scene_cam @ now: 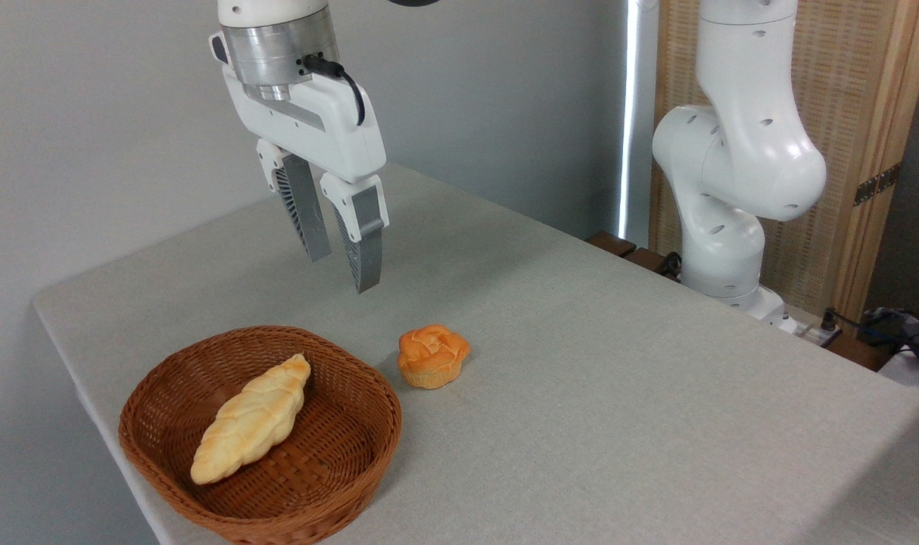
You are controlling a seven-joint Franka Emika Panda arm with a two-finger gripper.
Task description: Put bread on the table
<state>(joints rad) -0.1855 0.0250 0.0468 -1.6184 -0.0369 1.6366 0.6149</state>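
Already the bread (433, 356) sits on the tabletop (618, 393), just right of the wicker basket (338, 462) and apart from it. The gripper (344, 272) hangs empty above, well clear, fingers fully spread. Little seems left to do, so the main risk is a needless descent nudging the bun or clipping the basket rim. The braided loaf (251, 420) lies inside the basket. Nothing stands between gripper and bun.

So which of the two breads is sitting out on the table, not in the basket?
The small round orange bun with the swirled top. It rests on the grey table just right of the wicker basket; the long pale braided loaf lies inside the basket.
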